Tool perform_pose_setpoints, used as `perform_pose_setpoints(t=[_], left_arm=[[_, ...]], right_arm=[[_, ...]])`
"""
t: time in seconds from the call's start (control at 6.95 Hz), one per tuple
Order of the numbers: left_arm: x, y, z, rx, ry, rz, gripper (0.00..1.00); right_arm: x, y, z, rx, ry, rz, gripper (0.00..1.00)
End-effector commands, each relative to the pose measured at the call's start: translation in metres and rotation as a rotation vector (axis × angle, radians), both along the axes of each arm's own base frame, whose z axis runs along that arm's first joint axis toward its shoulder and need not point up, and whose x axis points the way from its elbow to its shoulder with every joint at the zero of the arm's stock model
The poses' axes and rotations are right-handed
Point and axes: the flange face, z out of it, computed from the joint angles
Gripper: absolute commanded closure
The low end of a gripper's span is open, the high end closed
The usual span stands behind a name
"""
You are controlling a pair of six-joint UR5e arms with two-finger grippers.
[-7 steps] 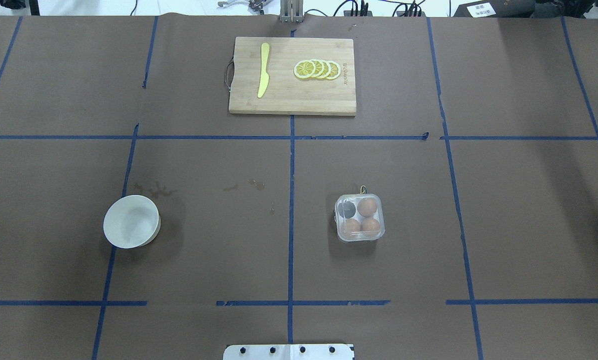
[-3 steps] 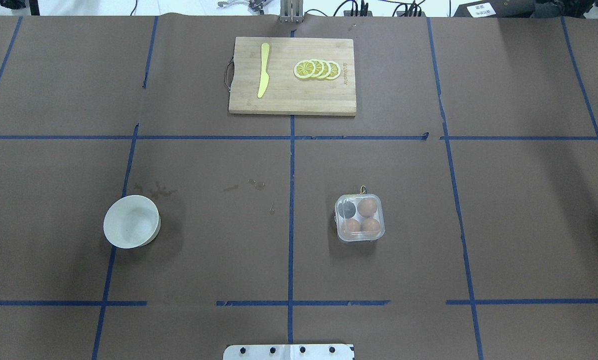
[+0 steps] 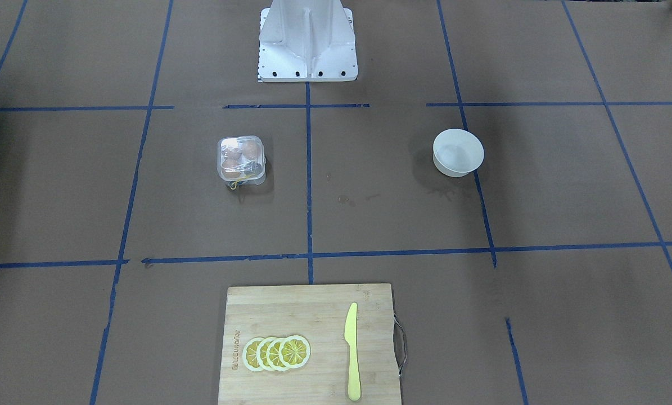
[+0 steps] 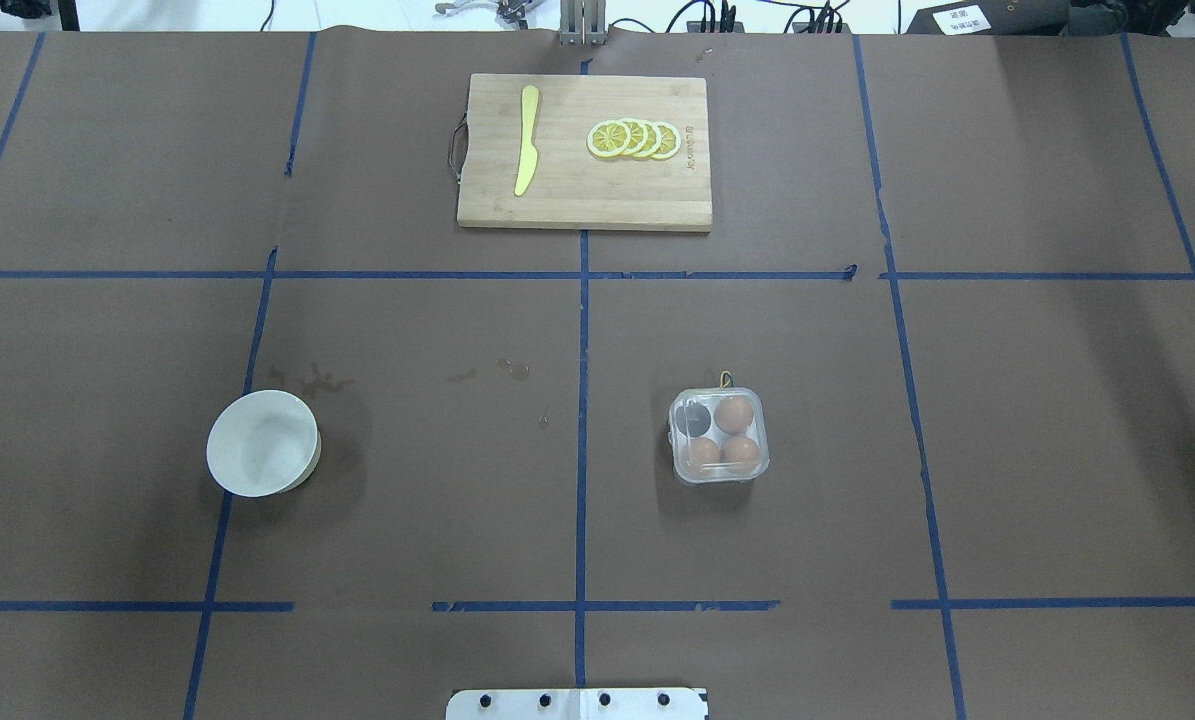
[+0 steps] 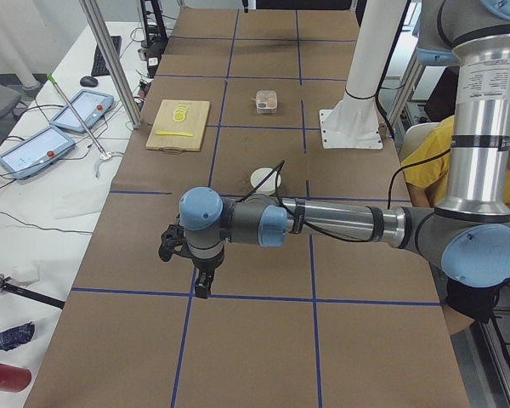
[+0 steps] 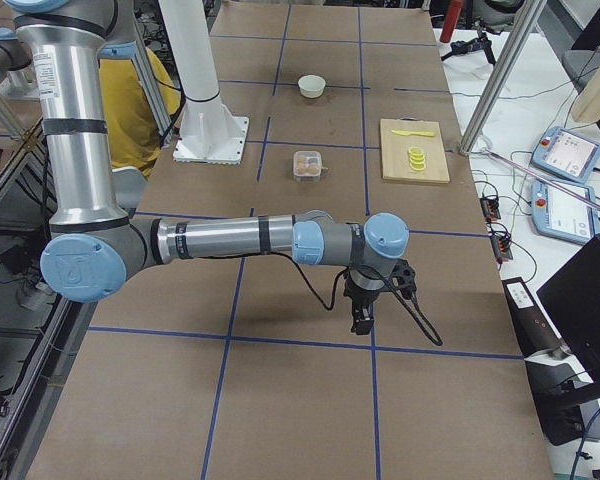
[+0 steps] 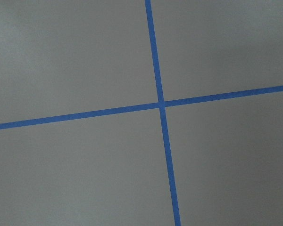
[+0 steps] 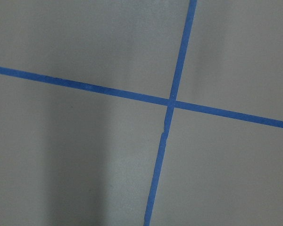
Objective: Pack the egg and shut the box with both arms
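The clear box [image 4: 719,436] stands right of the table's middle, with its lid seemingly down and a yellowish tag [image 3: 235,184] at its far side. Three light-brown eggs [image 4: 734,412] fill three cells; the fourth cell [image 4: 694,420] looks dark. The box also shows in the front view [image 3: 241,159]. My left gripper [image 5: 202,285] hangs over the table's far left end, and my right gripper [image 6: 362,318] over its far right end, both far from the box. I cannot tell if either is open or shut. Both wrist views show only brown paper and blue tape.
A round white bowl [image 4: 262,443] stands left of the middle. A wooden cutting board [image 4: 585,190] at the far edge carries a yellow knife [image 4: 527,140] and lemon slices [image 4: 634,138]. The white base [image 3: 307,42] is at the near edge.
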Motion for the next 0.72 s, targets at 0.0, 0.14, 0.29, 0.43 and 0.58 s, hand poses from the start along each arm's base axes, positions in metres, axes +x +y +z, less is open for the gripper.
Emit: perform_pose_setpoints(t=[0.0, 0.14, 0.29, 0.43, 0.58], left_arm=[[0.0005, -0.0054, -0.0062, 0.026, -0.004, 0.003, 0.0], [0.0004, -0.0046, -0.0052, 0.023, -0.006, 0.002, 0.0], [-0.0003, -0.0024, -0.0014, 0.017, -0.006, 0.002, 0.0], [-0.0003, -0.001, -0.0033, 0.019, -0.006, 0.003, 0.0], [-0.0002, -0.0022, -0.0032, 0.018, -0.005, 0.003, 0.0]], right_arm=[[-0.0001, -0.0004, -0.0055, 0.011, -0.001, 0.0, 0.0], [0.0007, -0.0021, -0.0145, 0.024, -0.001, 0.008, 0.0], [-0.0002, -0.0022, -0.0154, 0.023, -0.002, 0.01, 0.0], [-0.0001, -0.0021, -0.0146, 0.021, -0.001, 0.01, 0.0], [-0.0002, -0.0028, -0.0139, 0.019, -0.001, 0.011, 0.0]])
